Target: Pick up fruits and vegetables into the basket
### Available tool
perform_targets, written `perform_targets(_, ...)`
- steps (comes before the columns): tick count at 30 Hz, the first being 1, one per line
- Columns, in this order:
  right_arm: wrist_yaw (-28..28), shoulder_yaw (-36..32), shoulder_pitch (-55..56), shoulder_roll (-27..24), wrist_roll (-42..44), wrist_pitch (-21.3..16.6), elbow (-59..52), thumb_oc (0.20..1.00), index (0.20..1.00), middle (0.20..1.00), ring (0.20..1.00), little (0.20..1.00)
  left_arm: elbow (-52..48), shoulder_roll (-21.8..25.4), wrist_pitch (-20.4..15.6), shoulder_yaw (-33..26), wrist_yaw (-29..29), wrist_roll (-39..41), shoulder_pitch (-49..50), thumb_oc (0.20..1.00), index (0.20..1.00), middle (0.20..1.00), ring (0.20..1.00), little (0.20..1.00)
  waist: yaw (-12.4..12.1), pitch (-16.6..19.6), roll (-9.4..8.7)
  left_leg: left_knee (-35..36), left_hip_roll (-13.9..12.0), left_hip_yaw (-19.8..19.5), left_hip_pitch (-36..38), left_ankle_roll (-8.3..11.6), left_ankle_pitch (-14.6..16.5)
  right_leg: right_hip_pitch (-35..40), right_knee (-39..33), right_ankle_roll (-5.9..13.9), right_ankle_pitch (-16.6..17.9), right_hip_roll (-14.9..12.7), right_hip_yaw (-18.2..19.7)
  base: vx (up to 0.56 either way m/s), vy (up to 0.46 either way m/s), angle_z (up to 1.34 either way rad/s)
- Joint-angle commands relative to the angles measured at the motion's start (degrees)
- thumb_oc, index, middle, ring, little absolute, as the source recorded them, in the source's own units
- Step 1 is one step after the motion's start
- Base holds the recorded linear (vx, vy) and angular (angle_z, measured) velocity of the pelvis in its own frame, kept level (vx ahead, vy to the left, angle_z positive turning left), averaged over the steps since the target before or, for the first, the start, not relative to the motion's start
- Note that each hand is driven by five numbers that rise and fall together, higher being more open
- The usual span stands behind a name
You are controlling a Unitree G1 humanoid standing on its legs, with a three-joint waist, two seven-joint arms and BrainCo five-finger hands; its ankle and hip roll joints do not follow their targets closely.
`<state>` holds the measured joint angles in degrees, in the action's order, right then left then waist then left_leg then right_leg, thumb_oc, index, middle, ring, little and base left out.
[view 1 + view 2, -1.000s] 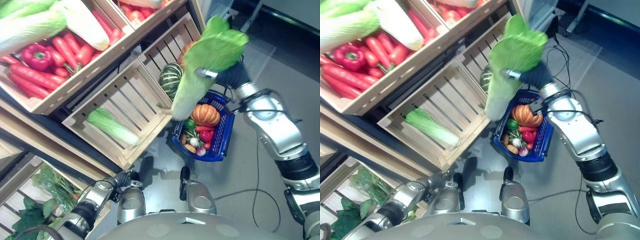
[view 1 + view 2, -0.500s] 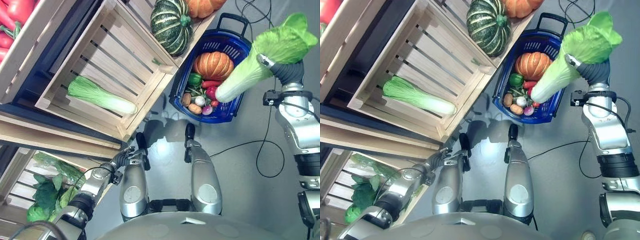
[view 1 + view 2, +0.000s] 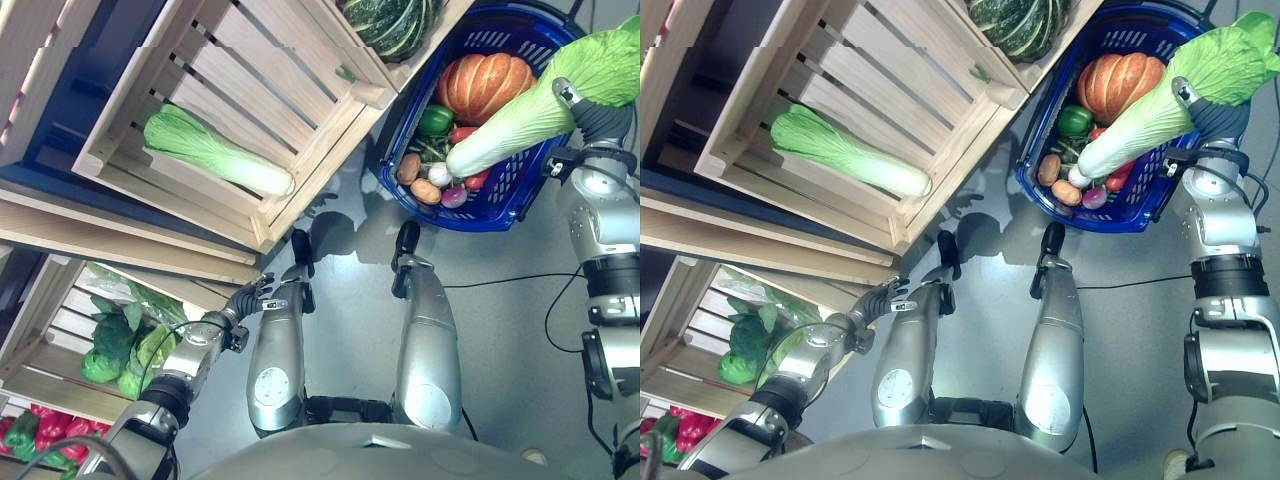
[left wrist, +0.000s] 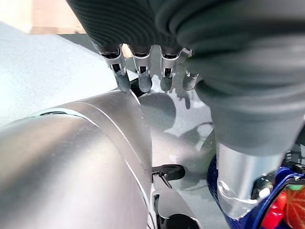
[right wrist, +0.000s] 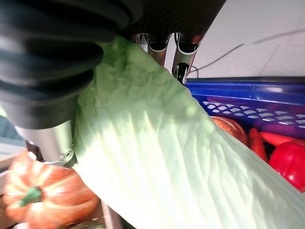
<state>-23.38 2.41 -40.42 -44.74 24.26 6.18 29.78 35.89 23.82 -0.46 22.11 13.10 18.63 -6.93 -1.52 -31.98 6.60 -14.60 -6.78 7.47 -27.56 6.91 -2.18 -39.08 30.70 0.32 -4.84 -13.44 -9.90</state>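
Observation:
My right hand is shut on a long napa cabbage, pale at the stalk and leafy green at the top. The cabbage hangs slanted over the blue plastic basket on the floor, its white end just above the vegetables inside. In the right wrist view the cabbage lies across my palm, with the basket's wall beyond it. An orange pumpkin, a green pepper and several small vegetables lie in the basket. My left hand hangs open low at my side, holding nothing.
A slatted wooden crate left of the basket holds another napa cabbage. A striped green squash sits in the crate behind the basket. A lower crate at the left holds leafy greens. Grey floor surrounds the basket.
The camera has tipped down and shifted. My right arm has carried the cabbage away from the crates and lowered it over the basket. The left hand has stayed low.

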Motion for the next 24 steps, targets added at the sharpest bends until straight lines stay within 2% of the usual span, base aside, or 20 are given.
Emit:
perform_targets(1,-0.23,2.8,-4.94,-6.31,-1.13,-4.24,2.77,0.2,0.2,0.2,0.2,0.2,-1.07,0.25,-0.3,8.69,0.63,0.58,8.22,1.0,1.0,1.0,1.0,1.0,-0.72,2.19,4.91,-0.65,-1.54,-1.37,-4.12,-0.64,1.83,-1.0,7.03,3.08,-9.08,-1.25,-0.97,-0.02,0.017,0.08)
perform_targets(5,-0.99,6.59,-10.19,-7.31,-2.7,-2.7,11.42,0.2,0.2,0.2,0.2,0.2,-4.48,1.65,-1.79,11.13,0.3,2.47,8.64,1.0,1.0,1.0,1.0,1.0,-1.91,2.19,7.11,-0.95,-1.03,-1.64,-7.31,-0.64,1.51,-5.0,9.01,2.69,-9.69,-2.08,-0.57,0.0,0.026,0.11)
perform_targets(10,-2.19,10.03,-13.71,-8.84,-5.39,-0.61,17.84,0.2,0.2,0.2,0.2,0.2,-7.6,2.92,-2.98,12.38,0.54,4.22,9.42,1.0,1.0,1.0,1.0,1.0,-2.89,2.19,8.74,-1.64,-0.71,-1.9,-10.09,-0.79,1.44,-8.23,10.99,2.2,-10.33,-2.77,-0.3,0.0,0.003,0.07)
perform_targets(16,-3.23,12.87,-16.29,-9.36,-7.49,3.21,22.48,0.2,0.2,0.2,0.2,0.2,-9.92,3.67,-4.26,13.17,1.0,5.61,9.85,1.0,1.0,1.0,1.0,1.0,-3.91,2.19,9.92,-2.53,-0.34,-2.35,-13.63,-1.03,1.33,-12.04,13.26,1.88,-10.86,-3.3,-0.05,-0.01,-0.024,0.08)
perform_targets(19,-1.72,12.99,-16.63,-8.98,-5.2,4.18,25.61,0.2,0.2,0.2,0.2,0.2,-10.32,3.77,-5.1,13.57,1.47,5.96,10.18,1.0,1.0,1.0,1.0,1.0,-4.26,2.19,10.34,-2.74,-0.23,-2.44,-14.62,-1.16,1.29,-13.11,13.93,1.68,-11.15,-3.35,0.07,-0.01,-0.021,0.06)
perform_targets(24,0.42,12.75,-16.8,-7.61,-3.24,8.12,33.24,0.2,0.2,0.2,0.2,0.2,-10.55,3.61,-6.26,14.58,1.05,6.22,9.87,1.0,1.0,1.0,1.0,1.0,-5.0,2.19,10.84,-2.64,-0.14,-2.6,-15.59,-1.4,1.03,-14.11,14.04,1.59,-11.01,-3.49,0.03,-0.02,-0.048,0.05)
